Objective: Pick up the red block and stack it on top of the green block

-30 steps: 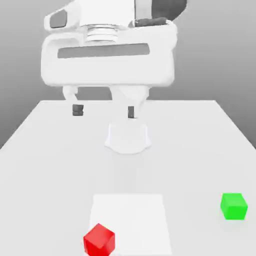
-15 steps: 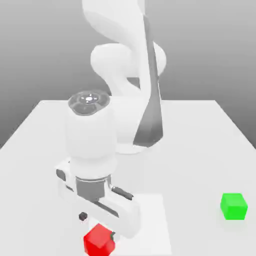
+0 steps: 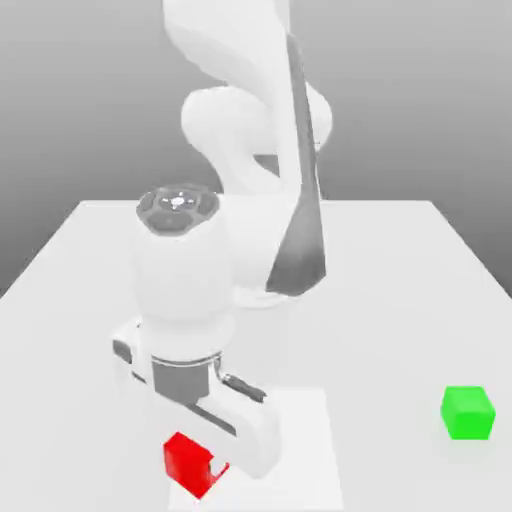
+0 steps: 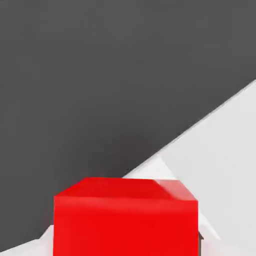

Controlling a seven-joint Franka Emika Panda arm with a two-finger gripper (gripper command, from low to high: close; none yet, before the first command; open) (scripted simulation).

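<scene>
arm — bent low over table (image 3: 400, 280) | hand (image 3: 200, 462) — holding red block (image 3: 188, 462)

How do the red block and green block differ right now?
Colour: the red block is red, the green block is green.
Place: the red block sits toward the exterior view's left, held in the arm's hand; the green block stands alone toward the exterior view's right.
Occlusion: the hand partly covers the red block; the green block is in full view.
Both look like similar-sized cubes, but only the green one is on the white table.
</scene>
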